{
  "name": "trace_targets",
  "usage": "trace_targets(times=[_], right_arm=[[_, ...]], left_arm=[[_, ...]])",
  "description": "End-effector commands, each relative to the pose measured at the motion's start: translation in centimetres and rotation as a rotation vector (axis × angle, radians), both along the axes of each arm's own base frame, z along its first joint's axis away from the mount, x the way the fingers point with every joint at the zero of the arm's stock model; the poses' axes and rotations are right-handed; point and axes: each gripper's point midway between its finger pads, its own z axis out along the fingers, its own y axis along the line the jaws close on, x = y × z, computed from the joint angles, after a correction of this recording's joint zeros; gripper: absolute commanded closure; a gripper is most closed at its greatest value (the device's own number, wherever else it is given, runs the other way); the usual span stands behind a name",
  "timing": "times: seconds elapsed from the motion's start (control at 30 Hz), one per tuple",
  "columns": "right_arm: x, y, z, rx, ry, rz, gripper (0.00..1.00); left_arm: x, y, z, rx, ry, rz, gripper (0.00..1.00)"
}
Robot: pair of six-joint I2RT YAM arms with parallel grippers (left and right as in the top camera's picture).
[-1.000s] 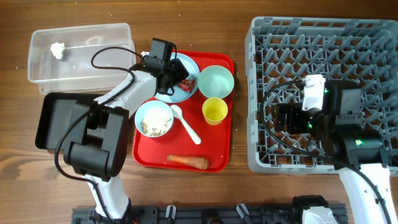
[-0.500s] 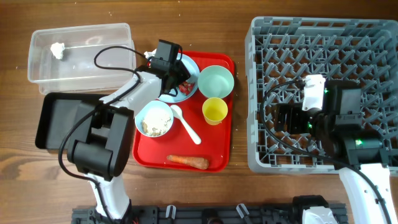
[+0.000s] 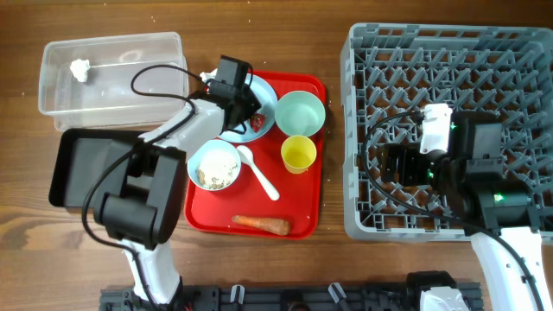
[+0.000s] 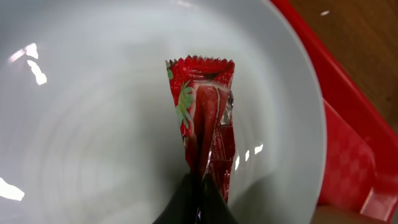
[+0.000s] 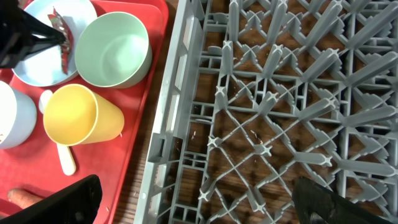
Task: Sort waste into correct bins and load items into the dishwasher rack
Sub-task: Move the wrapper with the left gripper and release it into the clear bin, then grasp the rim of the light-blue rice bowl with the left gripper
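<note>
My left gripper [image 3: 251, 114] is shut on the crumpled red candy wrapper [image 4: 208, 118], pinching its near end low over the pale blue plate [image 3: 267, 93] on the red tray. The wrapper [image 3: 258, 123] still lies on the plate. A light blue bowl [image 3: 214, 164] holds beige food scraps. Beside it are a white spoon [image 3: 260, 174], a yellow cup [image 3: 298, 154] and a pale green bowl [image 3: 300, 112]. An orange carrot piece [image 3: 261, 224] lies at the tray's front. My right gripper [image 5: 199, 205] hangs open over the grey dishwasher rack [image 3: 449, 52], holding nothing.
A clear tub [image 3: 130, 95] with a small white scrap [image 3: 80, 68] stands at the back left. The black tray [image 3: 78, 164] sits in front of it. The red serving tray [image 3: 302, 216] lies between these bins and the rack. The left arm's cable loops over the tub's corner.
My left gripper closed on the red wrapper. The right arm has not moved.
</note>
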Motion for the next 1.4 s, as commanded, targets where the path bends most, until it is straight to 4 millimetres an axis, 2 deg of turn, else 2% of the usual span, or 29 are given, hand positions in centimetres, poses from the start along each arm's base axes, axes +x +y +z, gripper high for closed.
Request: trace_targets(times=[0.0, 0.07, 0.13, 0.23, 0.3, 0.4, 0.43, 0.47, 0.5, 0.53, 0.57, 0.83, 0.97, 1.2, 1.3, 1.37], right_arm=[[0.3, 0.4, 1.0, 0.007, -0.027, 0.029, 0.00], [0.2, 0.4, 1.0, 0.007, -0.024, 0.029, 0.00], [0.2, 0.4, 1.0, 0.007, -0.023, 0.029, 0.00], [0.2, 0.4, 1.0, 0.007, -0.023, 0.029, 0.00], [0.2, 0.4, 1.0, 0.007, -0.023, 0.029, 0.00], [0.2, 0.4, 1.0, 0.007, -0.022, 0.029, 0.00], [0.2, 0.4, 1.0, 0.007, -0.021, 0.029, 0.00], [0.2, 0.4, 1.0, 0.007, -0.021, 0.029, 0.00], [0.2, 0.4, 0.9, 0.007, -0.020, 0.029, 0.00], [0.1, 0.4, 0.9, 0.007, -0.020, 0.029, 0.00], [0.1, 0.4, 0.9, 0.007, -0.019, 0.028, 0.00], [0.1, 0.4, 0.9, 0.007, -0.016, 0.029, 0.00], [0.1, 0.4, 0.9, 0.008, -0.016, 0.029, 0.00], [0.2, 0.4, 1.0, 0.038, -0.010, -0.012, 0.01], [0.2, 0.5, 1.0, 0.038, -0.012, -0.012, 0.00], [0.2, 0.4, 1.0, 0.037, -0.013, -0.013, 0.00]], left_arm=[[1.8, 2.4, 6.6, 0.025, -0.164, -0.023, 0.96], [2.5, 4.6, 11.1, 0.056, -0.271, -0.040, 0.96], [2.7, 6.6, 13.9, 0.086, -0.339, -0.036, 0.96], [2.8, 11.7, 17.8, 0.161, -0.425, 0.047, 0.93], [2.7, 14.5, 18.5, 0.188, -0.433, 0.104, 0.91], [2.2, 18.9, 17.6, 0.210, -0.386, 0.192, 0.87], [2.0, 19.8, 17.3, 0.214, -0.374, 0.210, 0.76], [1.9, 20.9, 17.0, 0.219, -0.363, 0.234, 0.56], [1.8, 21.5, 16.9, 0.221, -0.360, 0.246, 0.42], [1.7, 22.0, 16.9, 0.223, -0.358, 0.256, 0.34], [1.6, 22.5, 16.8, 0.225, -0.353, 0.267, 0.30], [0.6, 22.4, 15.7, 0.222, -0.292, 0.259, 0.30], [-0.4, 21.3, 14.6, 0.176, -0.228, 0.221, 0.32], [-1.8, 17.9, 13.3, 0.069, -0.150, 0.121, 0.38], [-2.3, 15.2, 12.9, 0.094, -0.133, 0.010, 0.39], [-2.5, 12.7, 12.8, 0.113, -0.135, -0.089, 0.39]])
